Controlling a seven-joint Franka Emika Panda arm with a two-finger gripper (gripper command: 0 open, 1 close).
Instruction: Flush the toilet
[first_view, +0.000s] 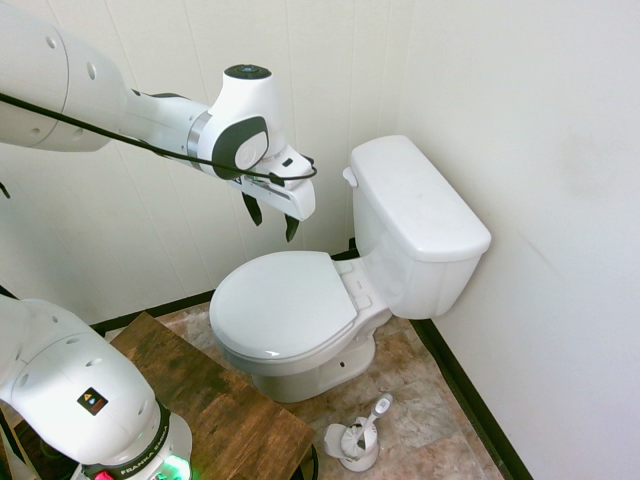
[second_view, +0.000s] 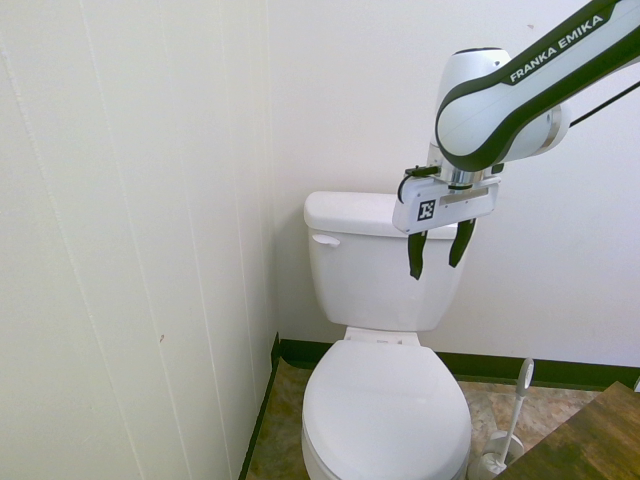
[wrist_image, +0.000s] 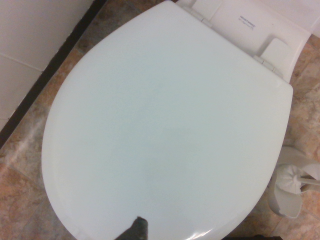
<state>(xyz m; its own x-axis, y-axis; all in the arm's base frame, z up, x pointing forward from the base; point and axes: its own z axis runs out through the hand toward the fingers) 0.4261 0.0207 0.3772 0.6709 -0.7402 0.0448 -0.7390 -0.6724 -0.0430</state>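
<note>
The white toilet (first_view: 300, 310) stands in the corner with its oval lid (wrist_image: 165, 125) down. Its boxy tank (second_view: 385, 265) carries a flat lid (first_view: 415, 195), and a small white flush lever (second_view: 325, 240) sticks out of the tank's front, near the paneled side wall; the lever (first_view: 349, 177) also shows at the tank's upper corner. My gripper (second_view: 440, 255) hangs open and empty above the seat lid, fingers pointing down, in front of the tank. It is apart from the lever, off to the side away from the paneled wall.
A white toilet-brush holder (first_view: 358, 440) with its brush (second_view: 508, 420) stands on the tiled floor beside the bowl. A dark wooden board (first_view: 215, 395) lies near the arm's base. White walls with black baseboard (first_view: 470, 395) close in the corner.
</note>
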